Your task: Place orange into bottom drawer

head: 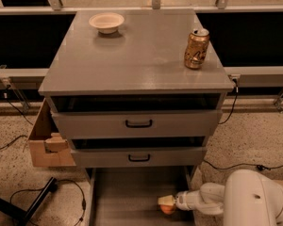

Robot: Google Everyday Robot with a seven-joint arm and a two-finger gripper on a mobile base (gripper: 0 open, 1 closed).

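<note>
The orange (168, 208) is a small round fruit low over the right side of the bottom drawer (127, 197), the open grey tray under the two upper drawers. My gripper (169, 204) reaches in from the right on a white arm (236, 199) and is opening to let go of the orange, just above the drawer's floor near its right wall.
A cream bowl (106, 21) and a gold can (196, 48) stand on the cabinet top (137, 55). The two upper drawers (138, 124) with black handles stick out slightly. A cardboard box (47, 142) stands left of the cabinet. Cables lie on the floor at both sides.
</note>
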